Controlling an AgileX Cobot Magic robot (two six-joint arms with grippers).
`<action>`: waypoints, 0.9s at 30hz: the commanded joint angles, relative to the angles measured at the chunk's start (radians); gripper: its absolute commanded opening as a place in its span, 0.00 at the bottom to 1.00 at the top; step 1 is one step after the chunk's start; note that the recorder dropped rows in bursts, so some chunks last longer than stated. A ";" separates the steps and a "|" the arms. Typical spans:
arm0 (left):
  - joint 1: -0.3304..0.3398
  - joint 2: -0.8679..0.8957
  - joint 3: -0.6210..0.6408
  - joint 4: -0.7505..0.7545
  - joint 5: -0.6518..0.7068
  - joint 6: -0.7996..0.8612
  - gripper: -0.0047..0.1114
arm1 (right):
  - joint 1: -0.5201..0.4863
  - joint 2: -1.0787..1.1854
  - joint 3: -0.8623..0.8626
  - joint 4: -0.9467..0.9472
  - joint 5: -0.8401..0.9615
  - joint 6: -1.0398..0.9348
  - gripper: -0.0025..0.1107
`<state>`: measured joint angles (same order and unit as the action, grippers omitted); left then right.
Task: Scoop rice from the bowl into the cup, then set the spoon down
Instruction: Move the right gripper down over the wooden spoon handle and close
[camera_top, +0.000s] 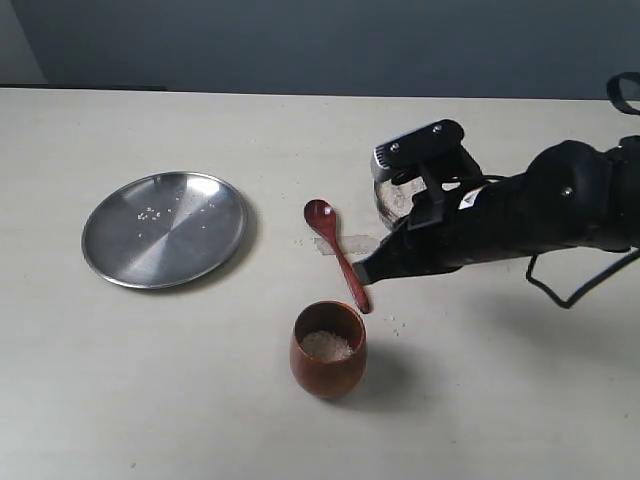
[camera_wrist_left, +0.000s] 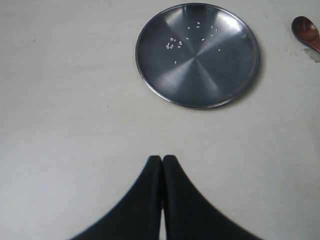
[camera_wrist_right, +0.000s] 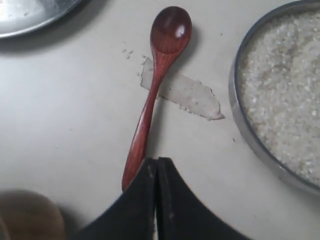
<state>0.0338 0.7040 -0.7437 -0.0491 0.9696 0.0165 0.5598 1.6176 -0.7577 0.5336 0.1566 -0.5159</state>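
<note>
While the spoon (camera_wrist_right: 151, 97) lies flat, the right hand (camera_wrist_right: 156, 162) — clenched — covers its handle tip.

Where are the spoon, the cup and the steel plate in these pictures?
spoon (camera_wrist_right: 171, 29): right wrist view, on its oval bowl.
cup (camera_top: 328, 378): exterior view, on its front outer wall.
steel plate (camera_wrist_left: 200, 75): left wrist view, on a bare part near its middle.

On the pale bench (camera_top: 150, 400), the flat round steel plate (camera_top: 165, 245) lies on the left with a few small white rice grains (camera_top: 150, 213) on it. To its right the slim reddish-brown wooden spoon (camera_top: 337, 255) lies across a scrap of clear tape (camera_wrist_right: 187, 95). The round shiny metal bowl (camera_wrist_right: 236, 100) sits just right of the spoon with a heap of rice (camera_wrist_right: 285, 95) in it, and the small reddish-brown wooden cup (camera_top: 328, 375) stands in front of the spoon's handle end with more rice (camera_top: 326, 345) inside.
</note>
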 joint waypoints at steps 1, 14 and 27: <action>0.004 0.000 -0.006 0.000 -0.005 0.002 0.04 | 0.001 0.067 -0.052 0.028 -0.036 -0.004 0.02; 0.004 0.000 -0.006 0.000 -0.005 0.002 0.04 | 0.001 0.229 -0.087 0.036 -0.074 -0.004 0.27; 0.004 0.000 -0.006 0.000 -0.005 0.002 0.04 | 0.048 0.242 -0.117 0.045 -0.073 -0.006 0.27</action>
<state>0.0338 0.7040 -0.7437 -0.0491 0.9696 0.0165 0.5811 1.8584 -0.8599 0.5797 0.0872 -0.5159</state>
